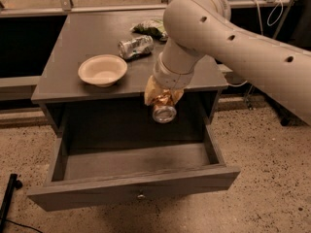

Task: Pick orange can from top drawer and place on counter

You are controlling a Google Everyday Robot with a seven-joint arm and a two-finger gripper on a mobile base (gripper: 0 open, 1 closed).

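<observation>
Orange-brown and gold, with a silver end turned toward us, the orange can [164,112] hangs in the air, lying on its side above the back part of the top drawer [131,190] and just in front of the front edge of the counter [87,37]. We see it held from above by the gripper [163,101], whose yellowish fingers [150,90] are pinched on the body of the can; the can does not touch the drawer and does not touch the counter. The gripper sits at the end of a thick white arm [228,38] that comes in from the right side and bends down over the counter edge. The drawer is pulled out wide, its inside looks bare, and a small round knob [141,196] is in the middle of its front panel. On the counter, left of the arm, stands a pale bowl [102,70]. Behind it a silver-green can [136,46] lies on its side, and near that can, further back, rests a crumpled green bag [151,28]. Under the cabinet we see a speckled floor [272,169].
</observation>
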